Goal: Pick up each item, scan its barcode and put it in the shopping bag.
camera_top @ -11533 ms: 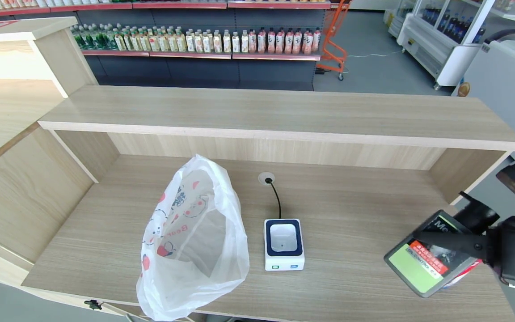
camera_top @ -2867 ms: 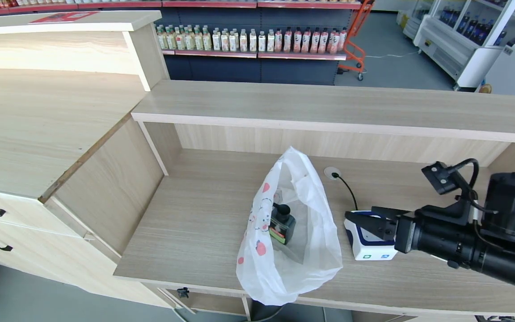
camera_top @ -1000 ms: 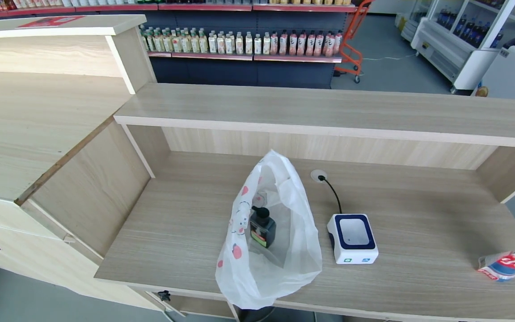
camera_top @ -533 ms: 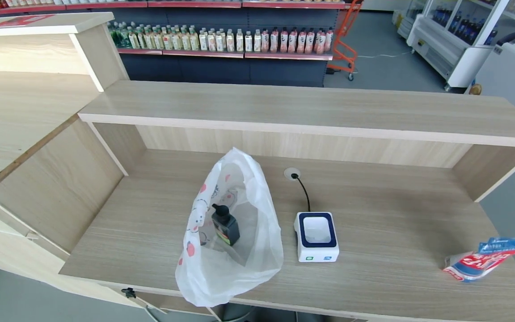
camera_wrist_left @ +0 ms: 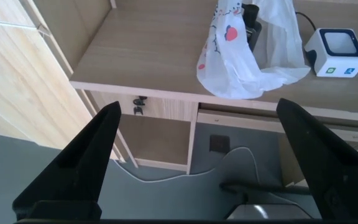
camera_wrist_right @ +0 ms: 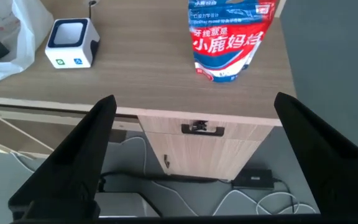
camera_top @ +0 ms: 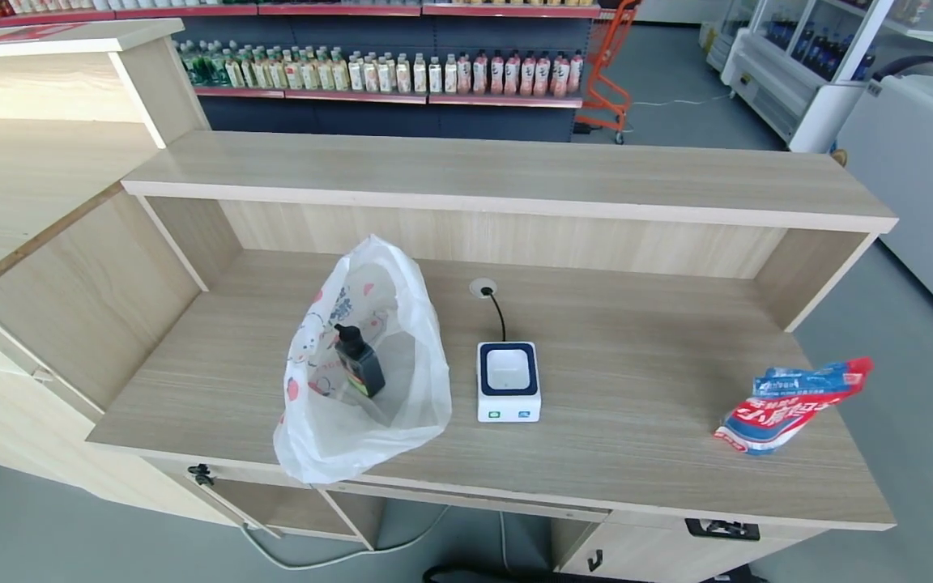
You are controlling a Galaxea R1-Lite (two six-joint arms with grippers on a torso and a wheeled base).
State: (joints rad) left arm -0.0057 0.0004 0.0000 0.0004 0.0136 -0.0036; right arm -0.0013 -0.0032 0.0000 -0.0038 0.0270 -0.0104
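Note:
A white shopping bag (camera_top: 361, 380) with red cartoon prints stands open on the wooden counter (camera_top: 636, 364). A dark pump bottle (camera_top: 359, 360) stands inside it. The white scanner (camera_top: 508, 380) with a dark-rimmed window sits just right of the bag. A red and blue pouch (camera_top: 794, 402) lies near the counter's right end. My left gripper (camera_wrist_left: 199, 107) is open, above counter height in front of the counter, facing the bag (camera_wrist_left: 247, 56). My right gripper (camera_wrist_right: 194, 101) is open and empty, low before the counter's front edge, facing the pouch (camera_wrist_right: 229, 37) and the scanner (camera_wrist_right: 70, 42).
A raised shelf (camera_top: 507, 174) runs along the counter's back and side walls close both ends. A cable (camera_top: 497, 312) runs from the scanner to a hole in the counter. Drawers (camera_wrist_right: 197, 146) and loose cables (camera_wrist_left: 185, 177) lie under the counter.
The right gripper held the pump bottle 11.5 s ago; the bottle now stands in the bag. The right arm has since left the head view. The camera has shifted, and the pouch is no longer hidden by the right arm.

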